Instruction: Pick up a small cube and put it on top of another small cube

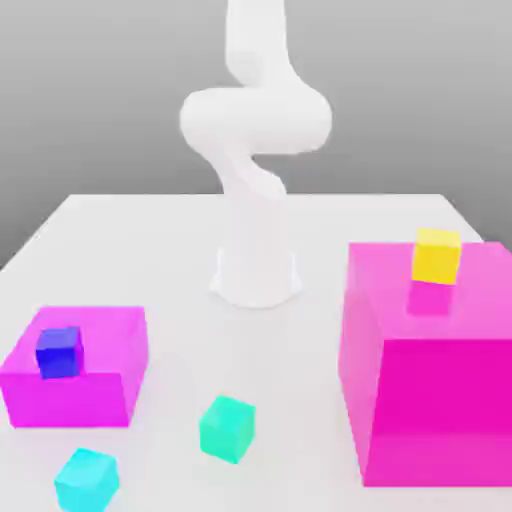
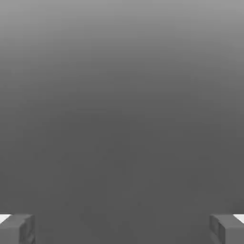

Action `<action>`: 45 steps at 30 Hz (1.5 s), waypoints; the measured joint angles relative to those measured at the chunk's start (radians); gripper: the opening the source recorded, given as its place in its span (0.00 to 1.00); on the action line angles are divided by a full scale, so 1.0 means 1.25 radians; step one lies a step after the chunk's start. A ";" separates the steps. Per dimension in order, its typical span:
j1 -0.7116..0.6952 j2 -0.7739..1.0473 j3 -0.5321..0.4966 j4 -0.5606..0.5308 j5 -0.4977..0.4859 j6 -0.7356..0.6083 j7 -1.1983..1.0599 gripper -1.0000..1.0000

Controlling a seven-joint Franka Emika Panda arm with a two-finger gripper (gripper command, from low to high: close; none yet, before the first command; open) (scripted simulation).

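The pincer [image 2: 122,228] is spread wide with nothing between its fingers. The cyan cube [image 1: 86,478] sits on the counter [image 1: 300,340] at the exterior view's lower left, well to the left of the teal cube [image 1: 227,428], in front of the arm's base [image 1: 256,275]. The arm must reach down and out to it.

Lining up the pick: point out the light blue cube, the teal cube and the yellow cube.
light blue cube [image 1: 86,479], exterior view, on its front face
teal cube [image 1: 227,428], exterior view, middle of the cube
yellow cube [image 1: 436,256], exterior view, on its front face, atop the big pink block
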 joint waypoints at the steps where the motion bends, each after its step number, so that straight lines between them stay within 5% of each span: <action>1: -0.020 0.032 0.009 -0.001 -0.015 0.008 0.007 0.50; 16: -0.169 0.473 -0.006 -0.016 -0.186 0.128 0.084 0.50; 22: -0.224 0.635 -0.024 -0.027 -0.147 0.192 0.039 0.50; 30: -0.312 0.826 0.018 -0.039 0.001 0.287 -0.086 0.50; 35: -0.313 0.938 0.014 -0.019 0.001 0.373 -0.087 0.50; 36: -0.310 0.953 0.011 -0.016 -0.001 0.385 -0.086 0.00; 45: -0.317 0.919 0.019 -0.023 0.005 0.358 -0.090 0.00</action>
